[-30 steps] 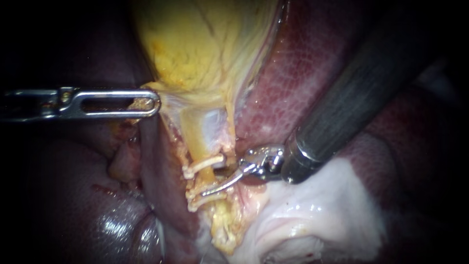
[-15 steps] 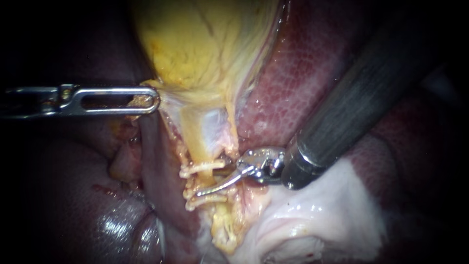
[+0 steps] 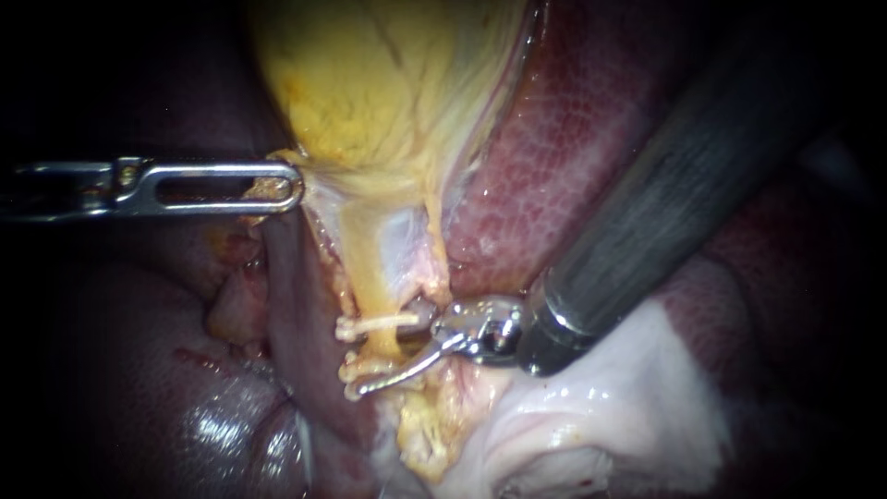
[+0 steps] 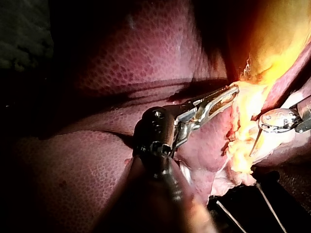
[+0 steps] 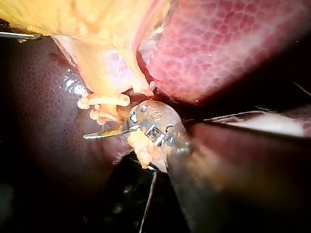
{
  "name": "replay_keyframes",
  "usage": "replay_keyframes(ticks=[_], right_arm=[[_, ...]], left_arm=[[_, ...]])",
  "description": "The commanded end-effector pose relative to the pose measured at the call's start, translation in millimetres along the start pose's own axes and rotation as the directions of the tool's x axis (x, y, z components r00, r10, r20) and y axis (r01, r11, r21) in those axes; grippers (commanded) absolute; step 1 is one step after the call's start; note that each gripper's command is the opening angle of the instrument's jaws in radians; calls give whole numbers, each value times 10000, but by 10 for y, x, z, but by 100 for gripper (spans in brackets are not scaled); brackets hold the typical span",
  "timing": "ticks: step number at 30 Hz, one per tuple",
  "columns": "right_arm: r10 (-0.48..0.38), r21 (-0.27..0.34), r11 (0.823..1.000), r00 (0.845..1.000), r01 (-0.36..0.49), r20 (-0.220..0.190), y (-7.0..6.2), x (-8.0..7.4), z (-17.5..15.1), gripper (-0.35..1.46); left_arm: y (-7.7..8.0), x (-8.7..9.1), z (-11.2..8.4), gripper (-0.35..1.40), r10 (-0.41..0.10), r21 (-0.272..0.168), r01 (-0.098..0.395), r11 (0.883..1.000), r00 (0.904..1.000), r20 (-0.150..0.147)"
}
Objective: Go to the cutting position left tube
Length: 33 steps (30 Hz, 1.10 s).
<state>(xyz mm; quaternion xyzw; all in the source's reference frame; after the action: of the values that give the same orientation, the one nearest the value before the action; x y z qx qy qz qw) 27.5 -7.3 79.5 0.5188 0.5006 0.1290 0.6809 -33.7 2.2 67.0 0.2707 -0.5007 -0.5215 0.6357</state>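
The slim dark-shafted right instrument [image 3: 388,356] holds its thin silver blades parted, the pale yellow tube [image 3: 381,277] lying between them amid white clips [image 3: 374,323]; the left instrument [image 3: 282,189], with slotted steel jaws, clamps the yellow gallbladder [image 3: 370,83] edge

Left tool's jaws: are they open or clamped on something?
Shut on tissue. The left instrument holds its jaws close together, with yellow tissue at the lower edge of the gallbladder pinched between them.

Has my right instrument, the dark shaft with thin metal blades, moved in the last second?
Yes. The right instrument has shifted left and slightly down, judged against the mottled red liver and the left instrument gripping the yellow gallbladder.
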Motion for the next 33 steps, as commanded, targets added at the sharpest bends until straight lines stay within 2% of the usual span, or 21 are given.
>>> replay_keyframes(ticks=[1,15,33], right_arm=[[2,6,10000,10000,-2,-46,1,1,2,131],[25,50,10000,9992,-23,-399,14,15,23,128],[20,59,10000,9992,-17,-387,18,14,25,128]], left_arm=[[0,0,1,-35,-2,-18,2,10000,10000,5],[-2,2,6,-35,1,-53,-1,10000,10000,32],[-3,2,6,-35,0,-54,1,10000,10000,32]])
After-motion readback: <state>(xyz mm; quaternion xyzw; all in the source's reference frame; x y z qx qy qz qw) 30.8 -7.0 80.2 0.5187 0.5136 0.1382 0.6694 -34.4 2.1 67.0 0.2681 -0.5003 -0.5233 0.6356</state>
